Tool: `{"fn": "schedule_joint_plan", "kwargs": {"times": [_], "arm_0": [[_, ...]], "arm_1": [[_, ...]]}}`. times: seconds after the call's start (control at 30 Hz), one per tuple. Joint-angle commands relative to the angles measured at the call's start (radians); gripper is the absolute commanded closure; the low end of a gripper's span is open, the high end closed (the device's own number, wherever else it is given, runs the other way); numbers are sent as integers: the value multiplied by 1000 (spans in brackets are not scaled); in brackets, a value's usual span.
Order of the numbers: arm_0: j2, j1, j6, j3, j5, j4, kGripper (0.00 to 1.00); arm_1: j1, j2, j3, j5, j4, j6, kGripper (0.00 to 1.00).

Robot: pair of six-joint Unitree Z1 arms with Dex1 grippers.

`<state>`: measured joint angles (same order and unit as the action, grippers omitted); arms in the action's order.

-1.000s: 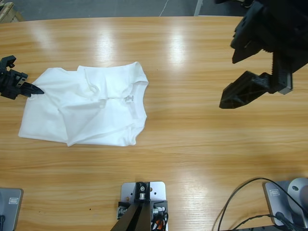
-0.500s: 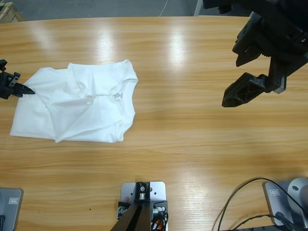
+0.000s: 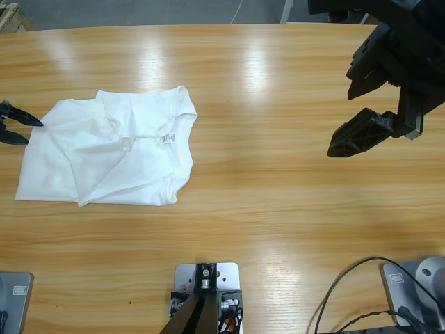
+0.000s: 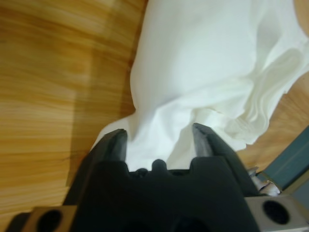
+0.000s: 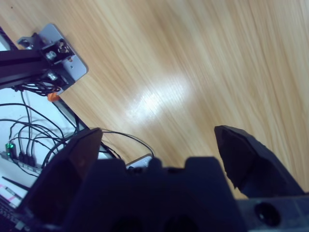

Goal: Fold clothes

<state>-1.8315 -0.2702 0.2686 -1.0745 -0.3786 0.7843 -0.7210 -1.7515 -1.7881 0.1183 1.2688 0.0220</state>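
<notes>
The white T-shirt [image 3: 111,149] is seen lying on the left part of the wooden table [image 3: 278,202]. It is folded over into a bundle, with the neck label [image 3: 170,138] showing on top. The folds are not neat, and wrinkles are seen, so the folding is judged to be partly done, with more tidy folds left to make.

At the left edge of the high view, the left gripper [image 3: 17,129] is seen with its jaws spread apart, right at the edge of the cloth. In the left wrist view, cloth is seen lying between the spread jaws, but it is not squeezed; that is not clear from above.

At the far right, the right gripper [image 3: 368,104] is held high over bare table with its jaws spread wide, and nothing is held. Only the right wrist view shows cables [image 5: 43,130] past the table edge.
</notes>
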Motion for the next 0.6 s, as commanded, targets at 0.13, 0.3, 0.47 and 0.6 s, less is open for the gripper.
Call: {"fn": "schedule_joint_plan", "kwargs": {"times": [0.13,0.3,0.47,0.6], "arm_0": [[163,348,-53,-301,-6,127,41],[1,491,-19,-410,6,154,41],[-82,485,19,-411,78,156,41],[-122,452,23,-411,102,155,41]], "arm_1": [[18,50,156,42,-90,-5,50],[31,79,201,52,-102,-14,50],[34,122,274,58,-121,-17,50],[35,139,318,69,-138,-17,50]]}}
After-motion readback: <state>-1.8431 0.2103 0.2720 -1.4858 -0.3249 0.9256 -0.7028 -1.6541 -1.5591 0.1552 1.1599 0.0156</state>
